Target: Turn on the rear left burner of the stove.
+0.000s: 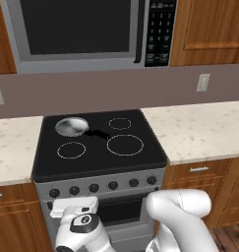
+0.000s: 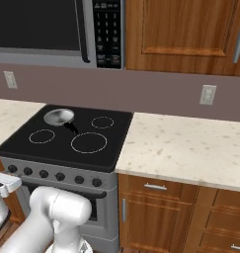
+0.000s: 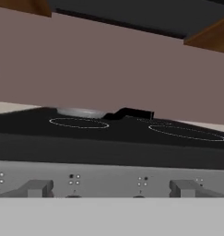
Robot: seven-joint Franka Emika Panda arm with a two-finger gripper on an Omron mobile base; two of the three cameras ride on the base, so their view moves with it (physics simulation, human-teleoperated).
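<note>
Small silver round pan [image 1: 71,126] covers the rear left burner of the grey steel stove [image 1: 99,179]. Tool state: cannot tell.

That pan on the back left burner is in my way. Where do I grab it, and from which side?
Take the black handle, not the pan's round bowl. The handle sticks out low over the stove, from the bowl toward the middle of the glass top. So it is probably best to come down from above and close across its narrow width.
</note>
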